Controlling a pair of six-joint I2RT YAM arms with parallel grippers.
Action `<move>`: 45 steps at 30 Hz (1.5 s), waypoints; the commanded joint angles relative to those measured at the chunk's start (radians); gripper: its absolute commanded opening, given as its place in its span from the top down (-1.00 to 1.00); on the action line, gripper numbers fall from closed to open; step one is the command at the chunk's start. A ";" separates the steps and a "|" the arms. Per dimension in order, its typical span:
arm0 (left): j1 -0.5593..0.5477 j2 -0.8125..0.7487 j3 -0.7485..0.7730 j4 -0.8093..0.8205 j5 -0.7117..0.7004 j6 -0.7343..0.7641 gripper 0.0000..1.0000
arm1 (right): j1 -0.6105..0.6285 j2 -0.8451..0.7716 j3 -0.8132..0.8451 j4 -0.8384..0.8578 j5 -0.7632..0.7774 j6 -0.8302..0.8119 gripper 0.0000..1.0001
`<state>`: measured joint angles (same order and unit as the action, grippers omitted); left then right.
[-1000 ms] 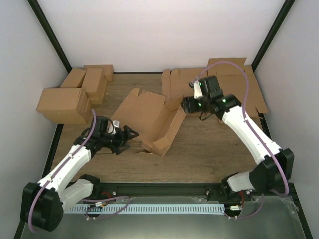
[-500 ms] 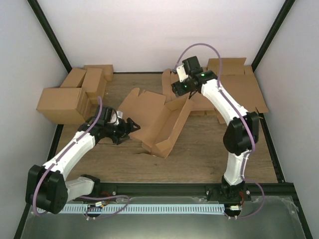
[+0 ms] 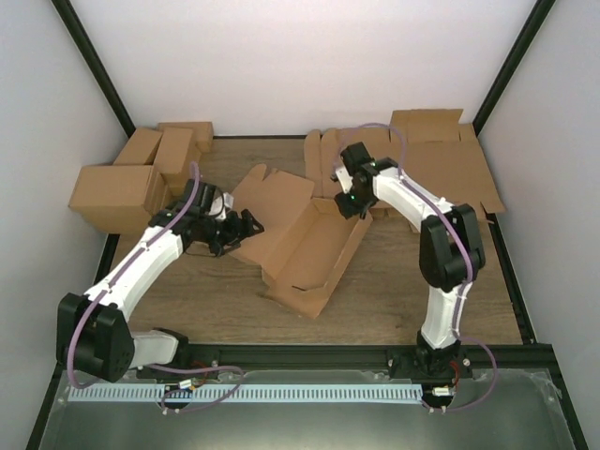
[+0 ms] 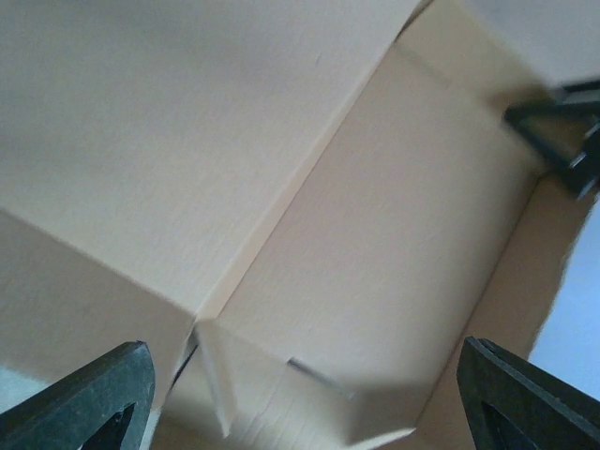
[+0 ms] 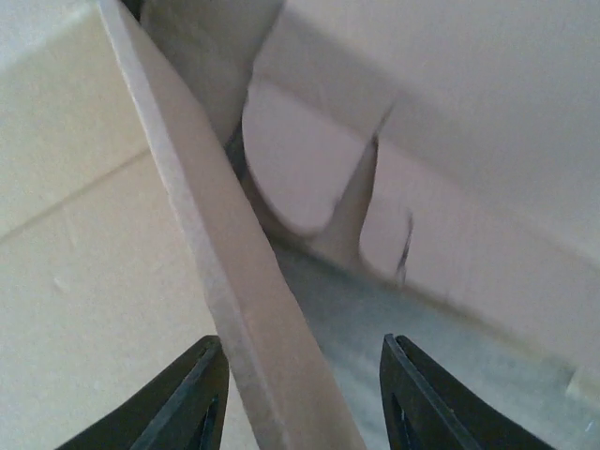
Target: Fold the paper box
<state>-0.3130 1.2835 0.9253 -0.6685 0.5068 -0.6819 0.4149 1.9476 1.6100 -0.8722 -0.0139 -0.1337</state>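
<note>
Half-raised, the box (image 3: 309, 246) lies open near the middle of the table (image 3: 403, 281), its length running from near-left toward far-right. One broad flap spreads flat toward the far-left corner, and low walls stand along its sides.

The left gripper (image 3: 249, 223) sits at the box's left edge, just beside the flat flap, its jaws spread wide. The left wrist view shows both fingers (image 4: 103, 398) far apart at the bottom corners, with creased brown panels filling the space ahead (a dark shape, too blurred to name, shows at the upper right).

The right gripper (image 3: 342, 208) reaches down at the box's far end, toward the table's far edge, where an end wall meets the side. From the right wrist camera its fingers (image 5: 192, 403) stand on either side of a thin cardboard wall seen edge-on, which runs from upper left down between them. One finger is against the card and the other is just beside it; whether the jaws truly pinch the wall cannot be told. A curved tab and a slit show behind that wall.

Flat sheets (image 3: 441, 164) lie piled at the table's far-right corner, behind the right arm. Cartons (image 3: 131, 183) cluster at the far-left corner, near the left arm.
</note>
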 commanded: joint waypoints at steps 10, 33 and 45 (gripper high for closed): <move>0.000 0.061 0.212 -0.132 -0.081 0.143 -0.83 | 0.068 -0.326 -0.438 0.114 -0.054 0.184 0.21; 0.003 -0.069 0.135 -0.251 -0.163 0.193 -0.85 | 0.249 -0.302 -0.568 0.275 -0.023 0.381 0.61; 0.065 -0.113 0.176 -0.328 -0.100 0.150 -0.97 | 0.250 -0.574 -0.749 0.500 0.195 0.461 0.99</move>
<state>-0.3008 1.1805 1.0973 -0.9787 0.3458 -0.5007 0.6563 1.4567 0.9119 -0.4973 0.0662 0.2604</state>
